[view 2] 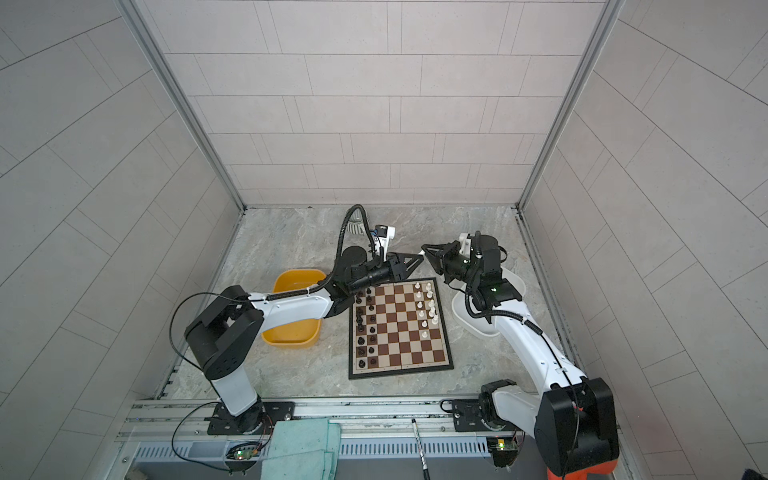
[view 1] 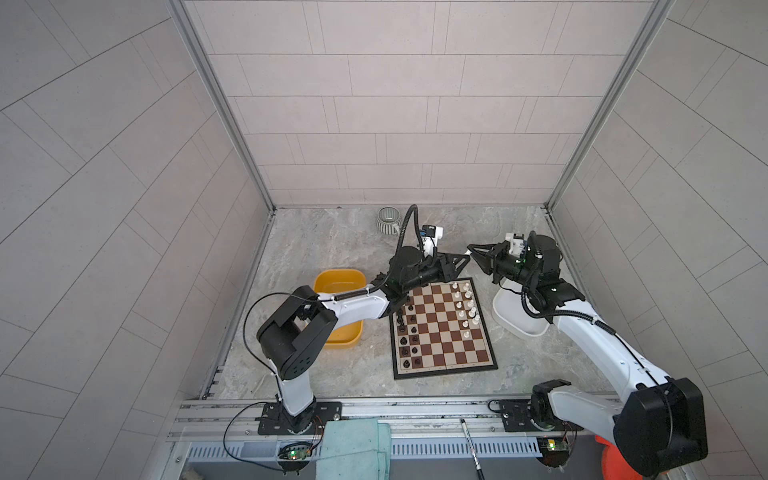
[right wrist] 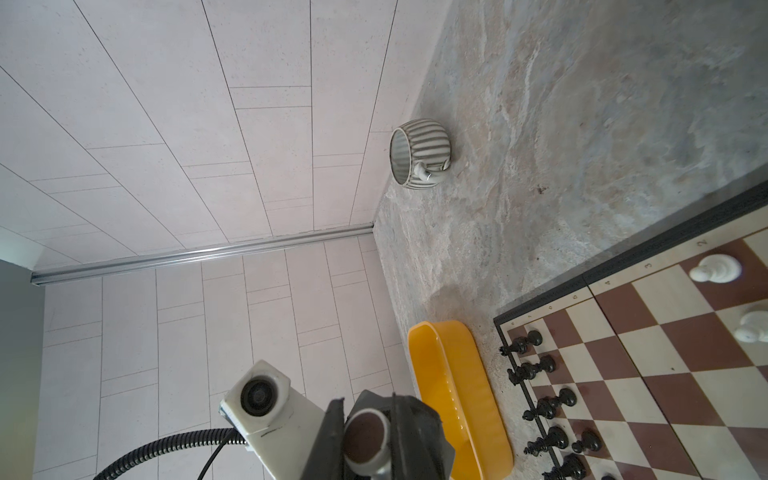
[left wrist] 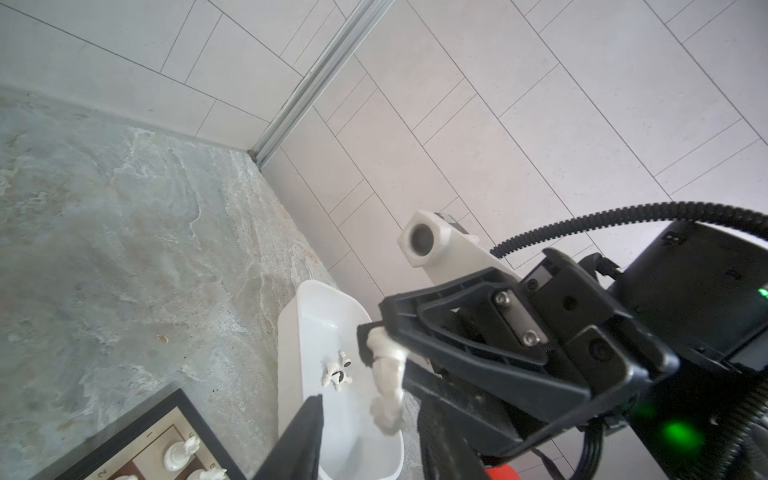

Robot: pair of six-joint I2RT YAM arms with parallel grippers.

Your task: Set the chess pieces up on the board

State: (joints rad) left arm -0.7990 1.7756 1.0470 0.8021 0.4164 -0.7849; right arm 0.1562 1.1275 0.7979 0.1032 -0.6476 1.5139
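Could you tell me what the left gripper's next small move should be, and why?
Probably close the left gripper onto the white piece that the right gripper holds out: the left finger in view stands apart from it.

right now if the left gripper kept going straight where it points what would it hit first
Probably the white piece pinched in the right gripper, which faces the left gripper almost tip to tip near the board's far edge. Depth is unclear; it might touch the right fingers first.
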